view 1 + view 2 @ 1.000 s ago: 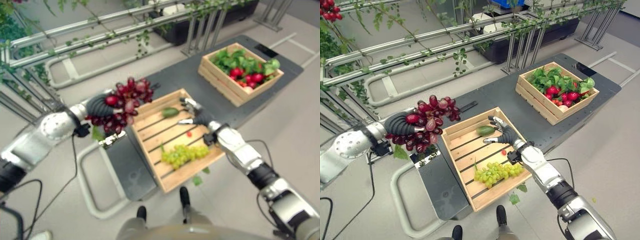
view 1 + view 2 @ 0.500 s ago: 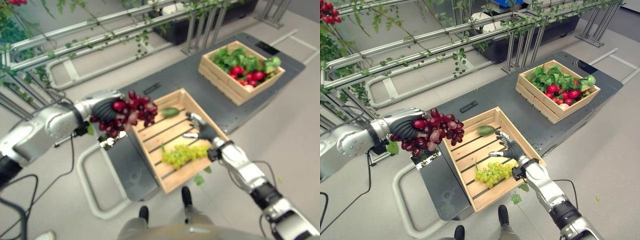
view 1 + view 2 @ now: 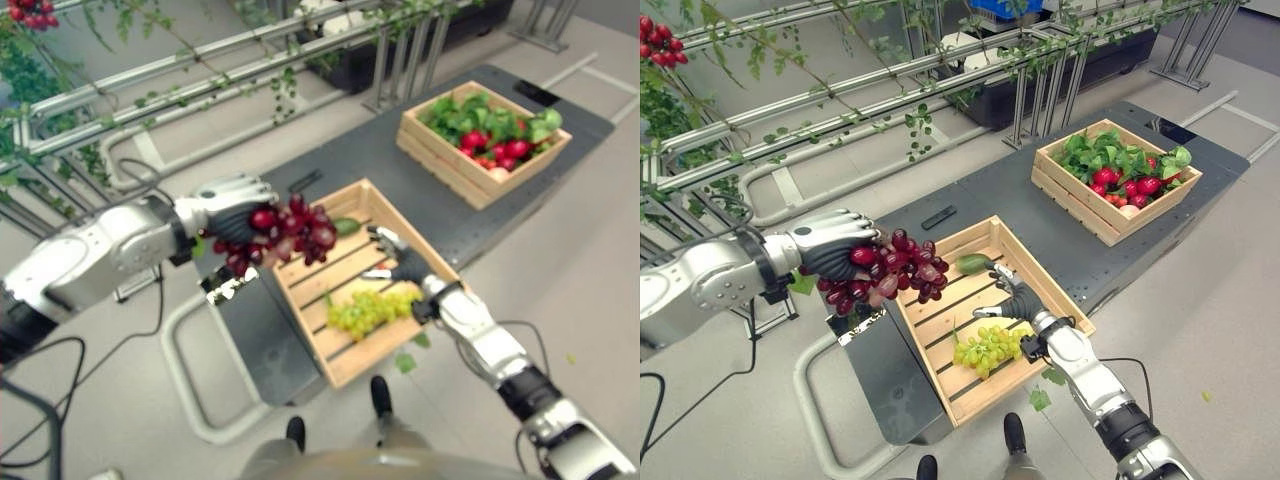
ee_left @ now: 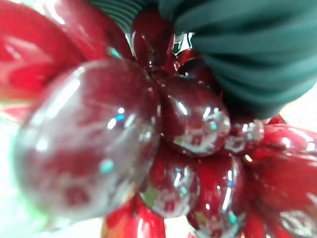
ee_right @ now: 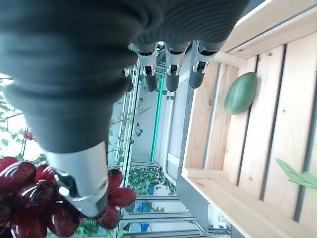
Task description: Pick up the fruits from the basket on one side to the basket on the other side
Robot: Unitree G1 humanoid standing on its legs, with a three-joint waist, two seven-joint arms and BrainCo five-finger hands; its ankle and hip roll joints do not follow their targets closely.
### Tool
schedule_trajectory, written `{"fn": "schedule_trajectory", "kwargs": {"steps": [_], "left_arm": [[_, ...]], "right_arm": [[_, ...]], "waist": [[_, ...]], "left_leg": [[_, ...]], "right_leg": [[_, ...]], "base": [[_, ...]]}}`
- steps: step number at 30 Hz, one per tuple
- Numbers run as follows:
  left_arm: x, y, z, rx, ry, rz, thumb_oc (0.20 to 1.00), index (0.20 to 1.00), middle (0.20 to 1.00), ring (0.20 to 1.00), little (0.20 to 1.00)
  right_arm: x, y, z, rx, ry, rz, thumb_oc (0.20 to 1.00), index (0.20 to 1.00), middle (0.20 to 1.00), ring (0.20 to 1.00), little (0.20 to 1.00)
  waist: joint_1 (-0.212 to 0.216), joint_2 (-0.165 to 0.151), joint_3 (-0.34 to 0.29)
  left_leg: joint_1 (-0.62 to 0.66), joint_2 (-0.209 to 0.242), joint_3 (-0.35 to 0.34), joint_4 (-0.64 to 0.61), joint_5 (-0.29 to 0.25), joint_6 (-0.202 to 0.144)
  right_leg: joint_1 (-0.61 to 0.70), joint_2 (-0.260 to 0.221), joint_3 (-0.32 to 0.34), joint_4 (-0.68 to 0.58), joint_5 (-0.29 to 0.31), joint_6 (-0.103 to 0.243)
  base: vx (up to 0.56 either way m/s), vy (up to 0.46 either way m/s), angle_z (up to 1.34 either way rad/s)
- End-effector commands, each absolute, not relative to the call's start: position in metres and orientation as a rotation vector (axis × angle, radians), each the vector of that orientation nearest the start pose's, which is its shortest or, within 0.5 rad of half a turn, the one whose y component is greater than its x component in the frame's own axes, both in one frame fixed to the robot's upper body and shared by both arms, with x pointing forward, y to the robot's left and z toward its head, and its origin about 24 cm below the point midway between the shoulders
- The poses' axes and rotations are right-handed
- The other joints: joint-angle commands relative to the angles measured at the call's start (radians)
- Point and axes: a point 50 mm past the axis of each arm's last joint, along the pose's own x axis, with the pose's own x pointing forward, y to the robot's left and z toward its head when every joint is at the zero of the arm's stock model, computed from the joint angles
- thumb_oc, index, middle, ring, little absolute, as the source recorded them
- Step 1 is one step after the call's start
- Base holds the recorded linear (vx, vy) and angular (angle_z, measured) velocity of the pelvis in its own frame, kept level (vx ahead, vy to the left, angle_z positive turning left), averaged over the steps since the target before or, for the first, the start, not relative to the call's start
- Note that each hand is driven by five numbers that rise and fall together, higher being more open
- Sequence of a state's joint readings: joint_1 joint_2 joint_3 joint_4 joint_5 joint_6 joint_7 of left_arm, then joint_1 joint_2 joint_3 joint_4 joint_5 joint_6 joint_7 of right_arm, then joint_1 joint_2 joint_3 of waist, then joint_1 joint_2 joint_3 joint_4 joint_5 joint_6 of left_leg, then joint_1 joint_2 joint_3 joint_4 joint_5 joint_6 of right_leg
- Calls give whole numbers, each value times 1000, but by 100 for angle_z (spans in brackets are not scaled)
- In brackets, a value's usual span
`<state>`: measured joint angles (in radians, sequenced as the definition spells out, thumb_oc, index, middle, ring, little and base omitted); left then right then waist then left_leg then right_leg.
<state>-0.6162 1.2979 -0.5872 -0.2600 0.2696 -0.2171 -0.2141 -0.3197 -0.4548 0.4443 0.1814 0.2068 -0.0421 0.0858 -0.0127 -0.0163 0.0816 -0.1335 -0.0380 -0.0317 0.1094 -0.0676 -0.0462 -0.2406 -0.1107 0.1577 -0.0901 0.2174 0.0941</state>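
Change since one second ago: the red grape bunch [image 3: 890, 277], then hanging outside the near crate's left wall, now overhangs that wall's far corner, carried rightward by the left hand [image 3: 832, 247].

Red grape bunch: aloft, not touching the crate; the left hand's fingers are curled round its upper part. The left wrist view shows glossy red grapes [image 4: 163, 148] pressed close under the hand's dark cover.

Near crate [image 3: 1048, 298]: pale slatted wood, on the dark grey surface [image 3: 1040, 215]. Contents: a green grape bunch [image 3: 987, 347] near the front, a green oval fruit [image 3: 971, 263] by the far wall.

Right hand [image 3: 1010, 296]: over the crate's middle, holding nothing, fingers extended and relaxed.

Far crate [image 3: 1080, 214]: further along the surface, filled with green leaves and red fruit [image 3: 1140, 187].

Rails with trailing vines [image 3: 840, 95] behind.

Judgement: delivery of the red bunch is nearly complete; lowering inside the walls and letting go remain.
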Motion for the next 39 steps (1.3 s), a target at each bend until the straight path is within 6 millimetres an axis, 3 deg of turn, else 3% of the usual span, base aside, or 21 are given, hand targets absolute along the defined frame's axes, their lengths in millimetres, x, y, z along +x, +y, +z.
{"fn": "schedule_trajectory", "kwargs": {"steps": [1, 6, 10, 12, 19, 32, 33, 35, 39], "left_arm": [[267, 155, 243, 1669, -740, -650, 200, 200, 200, 200, 200], [266, 143, 244, 1670, -785, -688, 200, 200, 200, 200, 200], [266, 138, 244, 1660, -805, -702, 200, 200, 200, 200, 200], [265, 129, 242, 1648, -824, -739, 200, 200, 200, 200, 200], [264, 117, 240, 1594, -853, -780, 200, 200, 200, 200, 200], [263, 111, 233, 1533, -863, -807, 200, 200, 200, 200, 200], [263, 111, 232, 1532, -861, -803, 200, 200, 200, 200, 200], [263, 114, 232, 1526, -851, -792, 200, 200, 200, 200, 200], [265, 123, 229, 1535, -815, -761, 200, 200, 200, 200, 200]], "right_arm": [[313, -111, 111, -405, -243, 534, 1000, 1000, 1000, 1000, 1000], [325, -88, 125, -446, -280, 579, 1000, 1000, 1000, 1000, 1000], [331, -76, 127, -463, -278, 595, 1000, 1000, 1000, 1000, 1000], [336, -61, 126, -483, -264, 624, 1000, 1000, 1000, 1000, 1000], [339, -29, 134, -485, -278, 701, 1000, 1000, 1000, 1000, 1000], [337, -16, 126, -412, -237, 729, 1000, 1000, 1000, 1000, 1000], [336, -15, 126, -408, -236, 732, 887, 887, 887, 887, 887], [335, -14, 126, -407, -239, 742, 1000, 1000, 1000, 1000, 1000], [332, -20, 128, -388, -256, 734, 1000, 1000, 1000, 1000, 1000]], "waist": [[3, 58, -34], [15, 60, -33], [22, 61, -32], [30, 63, -33], [41, 63, -33], [43, 57, -36], [42, 57, -36], [43, 57, -36], [41, 58, -33]], "left_leg": [[-6, -49, -41, -96, -14, 37], [-5, -50, -42, -98, -13, 37], [-2, -51, -43, -99, -13, 36], [1, -52, -44, -100, -14, 37], [4, -50, -47, -104, -14, 37], [13, -45, -44, -113, -17, 34], [14, -45, -44, -113, -17, 34], [15, -45, -43, -115, -18, 34], [19, -42, -41, -116, -19, 33]], "right_leg": [[101, 6, -6, 29, -191, 62], [104, 5, -10, 26, -191, 60], [107, 4, -11, 24, -191, 59], [111, 4, -12, 23, -190, 57], [115, 2, -14, 18, -189, 55], [120, 2, -18, 17, -193, 53], [120, 2, -18, 17, -194, 53], [121, 2, -18, 16, -195, 52], [123, 3, -19, 16, -198, 51]], "base": [[0, 0, 0], [0, 0, 0], [0, 0, 0], [0, 0, 0], [0, 0, 0], [0, 0, 0], [0, 0, 0], [0, 0, 0], [0, 0, 0]]}}
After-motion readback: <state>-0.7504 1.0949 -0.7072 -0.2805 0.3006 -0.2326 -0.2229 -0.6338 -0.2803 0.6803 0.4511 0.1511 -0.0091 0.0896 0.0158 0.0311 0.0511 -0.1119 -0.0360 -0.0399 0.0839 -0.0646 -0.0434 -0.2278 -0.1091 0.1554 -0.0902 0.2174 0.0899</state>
